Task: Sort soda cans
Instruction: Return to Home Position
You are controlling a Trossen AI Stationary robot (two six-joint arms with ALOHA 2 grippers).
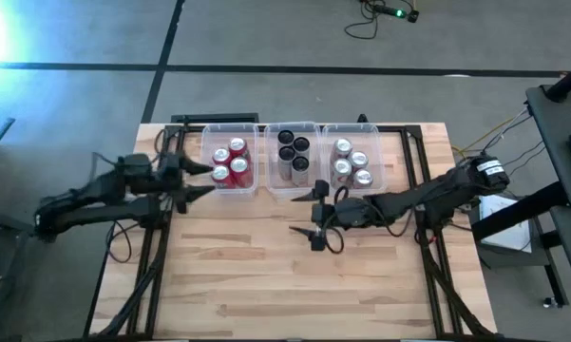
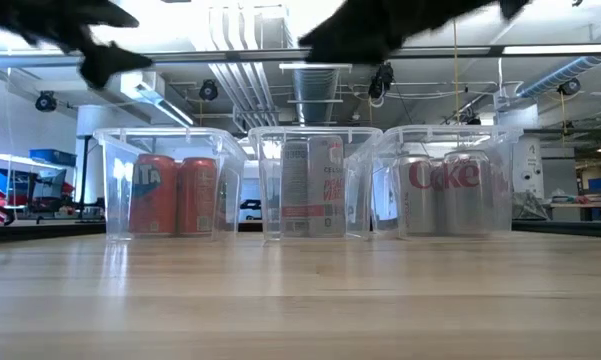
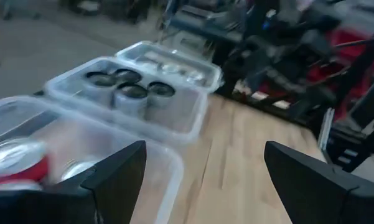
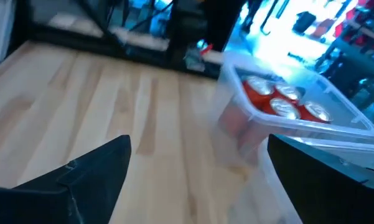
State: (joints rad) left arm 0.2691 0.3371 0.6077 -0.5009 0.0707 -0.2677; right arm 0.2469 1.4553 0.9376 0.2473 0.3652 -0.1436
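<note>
Three clear bins stand in a row at the table's far side. The left bin [image 1: 230,161] holds red soda cans [image 1: 229,165], the middle bin [image 1: 293,158] silver cans with black tops [image 1: 293,150], the right bin [image 1: 353,159] silver-grey cans [image 1: 352,163]. All cans stand upright on the bin floors. My left gripper [image 1: 198,180] hangs open just left of the red bin, above the table, with nothing between its fingers [image 3: 121,171]. My right gripper [image 1: 316,212] is open over the table's middle, near side of the middle bin, also bare.
The wooden table [image 1: 295,275] lies bare in front of the bins. A black frame [image 1: 418,161] runs along the table's far and side edges. In the low view the arms show only as dark shapes [image 2: 380,25] above the bins.
</note>
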